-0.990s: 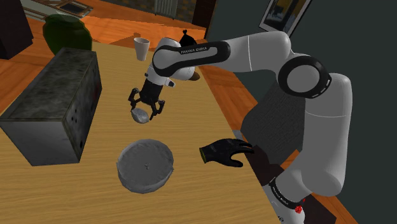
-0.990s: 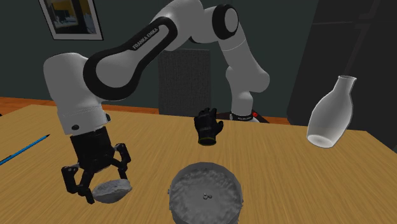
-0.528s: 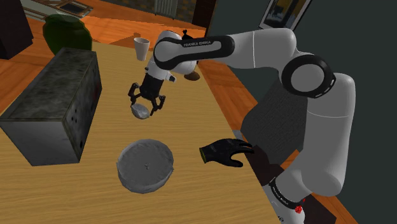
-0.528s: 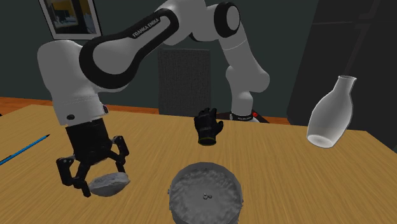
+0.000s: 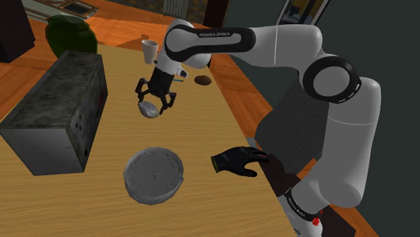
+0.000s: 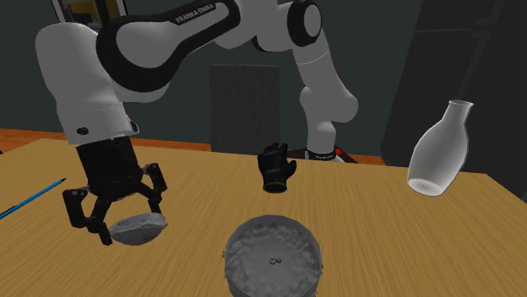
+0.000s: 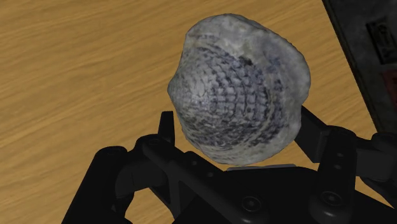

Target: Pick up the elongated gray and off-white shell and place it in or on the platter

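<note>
Your all-black two-finger gripper is clenched on the elongated grey and off-white net-patterned shell, which hangs between the fingers, seemingly just clear of the light wooden tabletop. In the second exterior view the shell's long axis lies about level. The round, rough grey platter sits on the table apart from it, to that view's right, and nearer the stand in the shoulder view. Judge your carry that way, then lower.
</note>
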You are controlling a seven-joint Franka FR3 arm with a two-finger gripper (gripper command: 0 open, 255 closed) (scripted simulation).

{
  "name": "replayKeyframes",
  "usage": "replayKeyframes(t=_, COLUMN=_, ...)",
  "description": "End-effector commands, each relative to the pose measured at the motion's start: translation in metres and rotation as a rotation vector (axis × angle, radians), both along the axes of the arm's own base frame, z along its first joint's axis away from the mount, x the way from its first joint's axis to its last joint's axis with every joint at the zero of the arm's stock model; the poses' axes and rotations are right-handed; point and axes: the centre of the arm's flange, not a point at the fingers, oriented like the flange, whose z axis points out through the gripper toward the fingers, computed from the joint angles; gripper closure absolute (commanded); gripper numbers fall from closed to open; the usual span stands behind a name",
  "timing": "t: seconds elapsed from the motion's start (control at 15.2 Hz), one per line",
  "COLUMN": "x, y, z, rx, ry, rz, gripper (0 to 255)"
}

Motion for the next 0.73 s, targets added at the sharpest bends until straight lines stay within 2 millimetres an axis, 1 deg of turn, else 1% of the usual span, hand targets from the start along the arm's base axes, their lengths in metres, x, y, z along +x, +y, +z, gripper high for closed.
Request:
replayKeyframes(t=0.0, x=-0.001, y=-0.001, z=0.010, rx=0.000, ry=0.000, rz=0.000, gripper=255)
replayKeyframes(t=0.53, x=-0.001, y=-0.001, z=0.051, rx=0.000, ry=0.000, rz=0.000, gripper=255)
replayKeyframes(t=0.66, x=-0.026, y=0.007, z=0.051, rx=0.000, ry=0.000, rz=0.000, gripper=255)
